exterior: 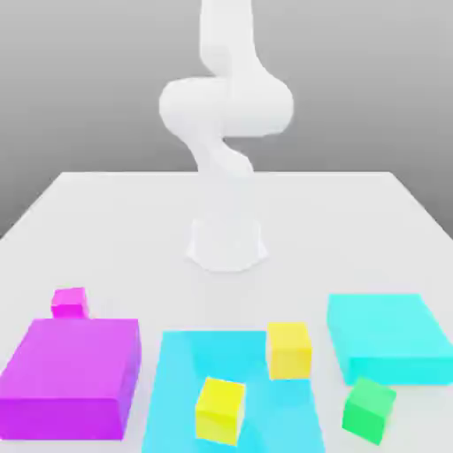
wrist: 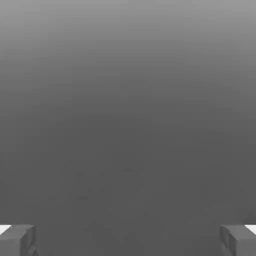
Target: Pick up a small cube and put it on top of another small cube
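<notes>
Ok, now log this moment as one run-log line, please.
gripper: open, empty | green cube: on table | small magenta cube: behind purple block | stack: not made

Mat (exterior: 181,380) lay before arm base (exterior: 226,243), near cube (exterior: 219,411) and far cube (exterior: 289,350) sat on it, left block (exterior: 75,358) lay toward desk (exterior: 133,230)'s exterior-view left edge, smallest cube (exterior: 69,303) behind, right block (exterior: 389,327) opposite, lone cube (exterior: 369,410) before it

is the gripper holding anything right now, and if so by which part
Nothing is held: the gripper stands open, with nothing between its fingertips.
</notes>
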Controlling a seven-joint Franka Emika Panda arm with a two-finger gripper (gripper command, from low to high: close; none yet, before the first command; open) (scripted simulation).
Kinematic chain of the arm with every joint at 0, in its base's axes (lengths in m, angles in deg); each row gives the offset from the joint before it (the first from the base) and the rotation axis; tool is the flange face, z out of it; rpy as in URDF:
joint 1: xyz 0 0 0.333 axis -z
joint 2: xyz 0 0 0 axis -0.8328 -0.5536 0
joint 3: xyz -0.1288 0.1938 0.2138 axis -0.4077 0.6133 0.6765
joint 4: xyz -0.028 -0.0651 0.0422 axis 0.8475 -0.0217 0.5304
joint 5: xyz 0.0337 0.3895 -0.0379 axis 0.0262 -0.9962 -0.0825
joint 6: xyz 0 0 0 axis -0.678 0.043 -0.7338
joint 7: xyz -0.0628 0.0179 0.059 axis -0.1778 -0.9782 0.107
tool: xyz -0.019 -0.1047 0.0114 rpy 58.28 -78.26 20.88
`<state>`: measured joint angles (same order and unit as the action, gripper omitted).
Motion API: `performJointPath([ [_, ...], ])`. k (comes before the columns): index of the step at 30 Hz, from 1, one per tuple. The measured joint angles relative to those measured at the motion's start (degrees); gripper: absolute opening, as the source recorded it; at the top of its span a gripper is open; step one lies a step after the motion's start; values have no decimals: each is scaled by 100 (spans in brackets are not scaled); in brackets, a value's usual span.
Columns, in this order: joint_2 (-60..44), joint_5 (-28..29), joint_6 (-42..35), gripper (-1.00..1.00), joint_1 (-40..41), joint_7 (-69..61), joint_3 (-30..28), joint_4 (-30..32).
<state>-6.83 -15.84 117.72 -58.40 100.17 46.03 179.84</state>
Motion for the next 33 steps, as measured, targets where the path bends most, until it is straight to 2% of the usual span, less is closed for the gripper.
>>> performJointPath([
  [17, -3567, -192, 1349, 0, -1211, -2096, 244, 483],
  [26, -5436, 260, 2080, 0, -1676, -2771, 418, 720],
  [30, -6267, 425, 2689, 0, -1790, -2730, 327, 609],
  [31, -6461, 449, 2844, -100, -1814, -2714, 298, 573],
  [33, -6461, 450, 2843, -100, -1813, -2713, 299, 573],
])
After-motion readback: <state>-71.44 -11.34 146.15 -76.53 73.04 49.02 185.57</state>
